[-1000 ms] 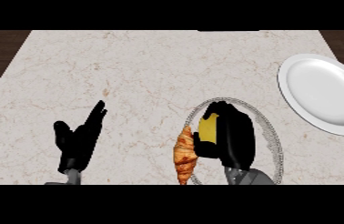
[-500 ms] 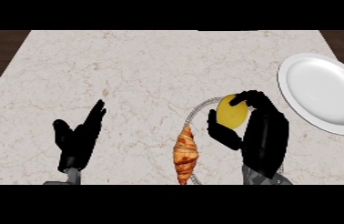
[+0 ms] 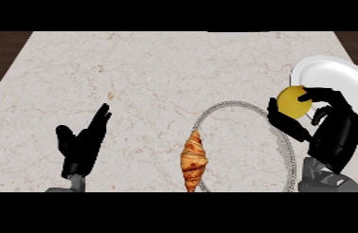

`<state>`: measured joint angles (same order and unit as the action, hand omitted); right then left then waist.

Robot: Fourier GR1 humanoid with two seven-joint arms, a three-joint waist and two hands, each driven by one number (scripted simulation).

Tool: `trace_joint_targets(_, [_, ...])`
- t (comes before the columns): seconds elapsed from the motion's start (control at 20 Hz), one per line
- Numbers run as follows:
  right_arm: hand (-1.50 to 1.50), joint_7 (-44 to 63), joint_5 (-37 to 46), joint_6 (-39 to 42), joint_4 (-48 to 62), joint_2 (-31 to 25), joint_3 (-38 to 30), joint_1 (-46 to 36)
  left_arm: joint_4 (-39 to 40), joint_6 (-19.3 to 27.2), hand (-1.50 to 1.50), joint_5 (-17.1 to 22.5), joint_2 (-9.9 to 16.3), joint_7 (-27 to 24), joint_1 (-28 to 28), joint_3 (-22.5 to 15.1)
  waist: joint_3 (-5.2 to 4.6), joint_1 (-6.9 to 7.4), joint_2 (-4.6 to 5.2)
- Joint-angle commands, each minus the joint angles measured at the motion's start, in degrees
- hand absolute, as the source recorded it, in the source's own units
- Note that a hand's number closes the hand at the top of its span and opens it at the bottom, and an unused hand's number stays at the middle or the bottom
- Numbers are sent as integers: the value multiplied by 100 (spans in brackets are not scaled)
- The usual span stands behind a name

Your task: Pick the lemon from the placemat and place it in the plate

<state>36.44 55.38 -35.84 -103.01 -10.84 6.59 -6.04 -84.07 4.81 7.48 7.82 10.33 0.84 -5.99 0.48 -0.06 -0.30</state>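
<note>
My right hand [image 3: 328, 128] holds the yellow lemon [image 3: 291, 102] between thumb and curled fingers, lifted over the right rim of the round grey placemat [image 3: 241, 128]. The lemon hangs just at the left edge of the white plate [image 3: 325, 73], which sits at the counter's right side and is partly cut off by the view's edge. At the lower left my left hand [image 3: 80, 144] rests open, fingers pointing up, holding nothing.
A golden-brown croissant [image 3: 193, 158] lies on the placemat's left edge, below and left of the lemon. The pale marble counter [image 3: 154, 71] stretches to the back and left, with dark edges at the far corners.
My right hand has carried the lemon up and to the right, from over the placemat's middle to the plate's left edge. The left hand and croissant have stayed put.
</note>
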Motion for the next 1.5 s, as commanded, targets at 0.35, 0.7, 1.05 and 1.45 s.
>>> trace_joint_targets(0.35, [150, -2322, -2268, -1050, 2685, -1156, -1812, -800, -75, -172, 0, 57, 190, 499, -30, 106, -34, 93, 57])
trace_joint_targets(0.7, [150, -4113, -3557, -501, 4763, -1944, -2773, -1724, -66, -145, 0, -24, -76, 282, 212, -90, -29, 153, 73])
trace_joint_targets(1.05, [-150, -3656, -3109, 286, 6822, -2515, -2614, -2382, 272, -103, 0, -131, -181, 145, -179, -74, -36, 299, 157])
trace_joint_targets(1.45, [-150, -5270, -3801, 1354, 8027, -2621, -3134, -2845, 62, -53, 0, -151, -252, 395, -190, -152, -5, 292, 152])
